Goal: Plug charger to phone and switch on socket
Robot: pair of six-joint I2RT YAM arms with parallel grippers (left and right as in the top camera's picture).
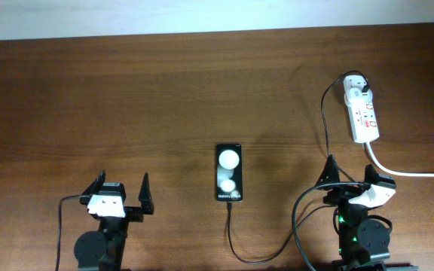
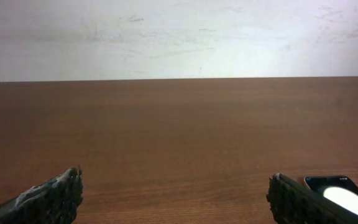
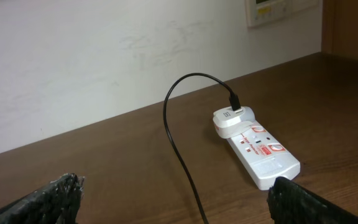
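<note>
- The phone (image 1: pixel 229 172) lies flat, face up, mid-worktop (image 1: pixel 126 90). It looks slim, rigid and glossy, so likely slippery; hold it by its long edges, not the glass.
- The charger (image 1: pixel 324 120) is a thin, limp black cable. It runs from the phone's 6 o'clock end, loops past the right claw (image 1: pixel 349 167) and rises to the socket (image 1: pixel 365 119). Whether its tip is seated in the phone or only touching, I cannot tell.
- A cable this soft will flop, so pinch it just behind the stiff connector tip.
- The socket sits at 2 o'clock from the phone, with the charger's plug in its far end. It looks light and may skid when a switch is pressed, so press straight down.
- The right claw, at 3 to 4 o'clock from the phone, is spread wide and empty.
- The left claw (image 1: pixel 123 178), at 8 o'clock, is equally wide and holds nothing.
</note>
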